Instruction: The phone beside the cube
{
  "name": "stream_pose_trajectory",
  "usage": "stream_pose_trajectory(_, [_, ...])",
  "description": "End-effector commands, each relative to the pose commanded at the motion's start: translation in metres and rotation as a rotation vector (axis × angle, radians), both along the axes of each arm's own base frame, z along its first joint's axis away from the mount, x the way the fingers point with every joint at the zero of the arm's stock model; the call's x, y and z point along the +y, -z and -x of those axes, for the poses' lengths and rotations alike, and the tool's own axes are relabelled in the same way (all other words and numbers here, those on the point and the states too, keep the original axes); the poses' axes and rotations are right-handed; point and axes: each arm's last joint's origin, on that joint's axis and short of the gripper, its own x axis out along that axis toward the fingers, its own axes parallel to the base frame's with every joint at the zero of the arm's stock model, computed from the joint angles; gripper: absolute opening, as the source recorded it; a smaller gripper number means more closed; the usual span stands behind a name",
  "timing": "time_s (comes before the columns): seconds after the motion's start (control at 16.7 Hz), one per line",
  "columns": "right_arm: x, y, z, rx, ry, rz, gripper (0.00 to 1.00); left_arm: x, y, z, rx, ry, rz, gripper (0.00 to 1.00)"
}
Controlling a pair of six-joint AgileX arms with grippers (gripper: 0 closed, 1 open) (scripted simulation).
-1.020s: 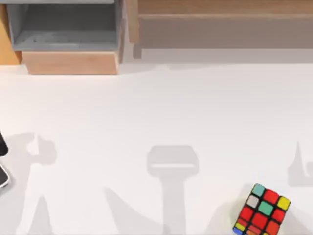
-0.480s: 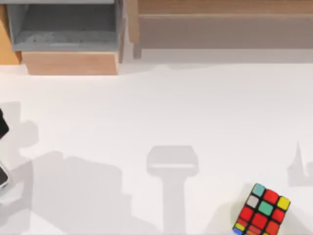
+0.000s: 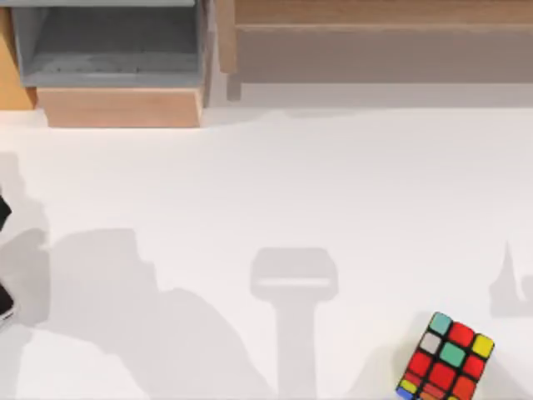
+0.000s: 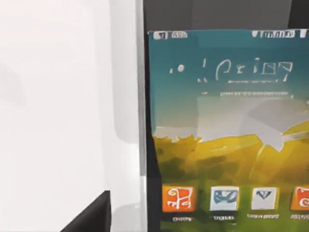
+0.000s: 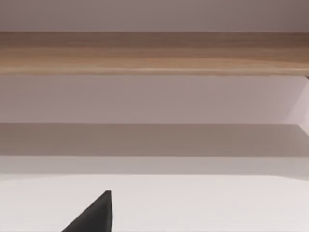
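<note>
My left gripper [image 3: 2,212] hangs over the phone [image 4: 227,130] at the table's left edge — grip I can't tell. Cube [image 3: 446,360] sits near the front-right corner — phone goes beside it.

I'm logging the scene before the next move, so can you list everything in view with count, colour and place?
phone: one, white-edged, black front, screen lit with colourful icons; close under the left wrist camera, and just showing at the table's left edge in the top view.
cube: one, black frame, mostly red stickers with green, yellow, white, orange, blue; front right of the table, far from the phone.
table: one, white, crossed by grey shadows.
open box: one, grey inside with wooden front; back left.
wooden shelf: one, light brown; along the back right.
left gripper: one, black; at the table's left edge.
</note>
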Motion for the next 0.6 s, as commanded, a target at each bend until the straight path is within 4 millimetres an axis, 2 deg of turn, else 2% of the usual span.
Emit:
stream_pose_trajectory(0.3, [0.000, 0.000, 0.000, 0.000, 0.000, 0.000, 1.00, -0.002, 0.001, 0.000, 0.000, 0.005, 0.000, 1.00])
stream_pose_trajectory(0.6, [0.000, 0.000, 0.000, 0.000, 0.000, 0.000, 1.00, 0.001, 0.028, -0.001, -0.008, 0.001, -0.002, 1.00])
